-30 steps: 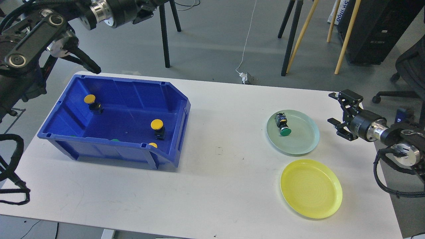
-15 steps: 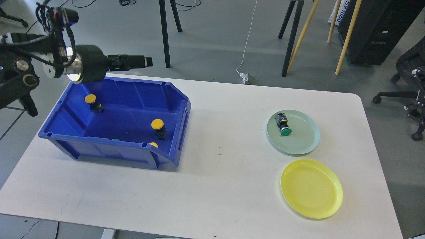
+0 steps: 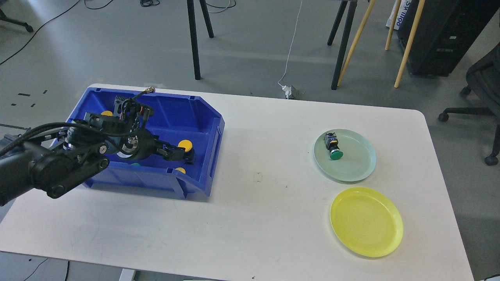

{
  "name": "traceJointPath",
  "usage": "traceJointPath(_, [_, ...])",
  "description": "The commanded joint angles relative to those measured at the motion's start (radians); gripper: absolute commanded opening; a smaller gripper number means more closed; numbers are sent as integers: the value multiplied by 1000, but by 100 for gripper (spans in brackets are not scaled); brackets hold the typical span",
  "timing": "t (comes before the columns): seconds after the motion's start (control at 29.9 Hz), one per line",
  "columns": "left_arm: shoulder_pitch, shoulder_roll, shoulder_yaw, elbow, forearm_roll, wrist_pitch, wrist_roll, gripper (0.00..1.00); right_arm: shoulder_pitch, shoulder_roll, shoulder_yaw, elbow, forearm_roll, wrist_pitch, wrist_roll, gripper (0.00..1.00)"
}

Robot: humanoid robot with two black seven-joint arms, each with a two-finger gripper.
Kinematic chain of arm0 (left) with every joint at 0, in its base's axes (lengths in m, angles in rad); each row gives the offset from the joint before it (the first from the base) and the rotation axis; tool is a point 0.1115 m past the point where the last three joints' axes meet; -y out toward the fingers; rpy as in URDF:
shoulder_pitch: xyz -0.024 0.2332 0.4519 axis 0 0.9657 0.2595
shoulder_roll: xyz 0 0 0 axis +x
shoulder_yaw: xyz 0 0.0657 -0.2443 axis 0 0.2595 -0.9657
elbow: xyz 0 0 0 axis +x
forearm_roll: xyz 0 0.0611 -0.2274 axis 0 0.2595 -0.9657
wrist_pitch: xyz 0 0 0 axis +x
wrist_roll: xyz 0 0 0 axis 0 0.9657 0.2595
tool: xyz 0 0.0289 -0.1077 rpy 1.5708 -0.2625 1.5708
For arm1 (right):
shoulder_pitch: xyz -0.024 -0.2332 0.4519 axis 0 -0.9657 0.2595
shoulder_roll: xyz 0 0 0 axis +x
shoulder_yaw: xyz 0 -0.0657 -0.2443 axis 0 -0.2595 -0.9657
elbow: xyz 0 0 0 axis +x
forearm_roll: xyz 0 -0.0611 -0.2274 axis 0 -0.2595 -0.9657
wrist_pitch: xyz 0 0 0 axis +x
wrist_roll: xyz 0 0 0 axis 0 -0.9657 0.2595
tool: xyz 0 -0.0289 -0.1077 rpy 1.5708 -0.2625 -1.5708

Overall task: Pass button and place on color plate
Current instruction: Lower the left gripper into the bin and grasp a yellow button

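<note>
My left gripper (image 3: 176, 153) reaches down into the blue bin (image 3: 203, 117) from the left. Its dark fingers are right at a yellow-capped button (image 3: 185, 145) with a black body. I cannot tell whether they are closed on it. A second yellow button (image 3: 106, 113) shows partly behind the arm at the bin's back left. A third yellow cap (image 3: 180, 170) and a green cap (image 3: 135, 164) peek over the front wall. A green-capped button (image 3: 333, 148) lies on its side on the pale green plate (image 3: 357, 164). The yellow plate (image 3: 366, 221) holds nothing. My right gripper is out of view.
The white table (image 3: 265, 195) carries the bin at the left and both plates at the right. Behind the table are tripod legs (image 3: 193, 39), wooden poles (image 3: 406, 43), a black cabinet (image 3: 441, 35) and an office chair (image 3: 484, 78).
My left arm swung down from above the bin's back edge into the bin, its gripper now at the yellow button. My right arm left the view a second ago.
</note>
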Motion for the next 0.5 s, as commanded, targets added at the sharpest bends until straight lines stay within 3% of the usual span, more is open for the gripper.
traceJointPath(0.0, [3, -30, -5, 36, -4, 0, -5, 95, -2, 1, -3, -1, -1, 0, 0, 98])
traceJointPath(0.37, [0, -87, -10, 68, -11, 0, -11, 95, -14, 8, -3, 0, -3, 0, -2, 98])
traceJointPath(0.47, [0, -105, -10, 105, -9, 0, -33, 94, -14, 5, -3, 0, -3, 0, -2, 98])
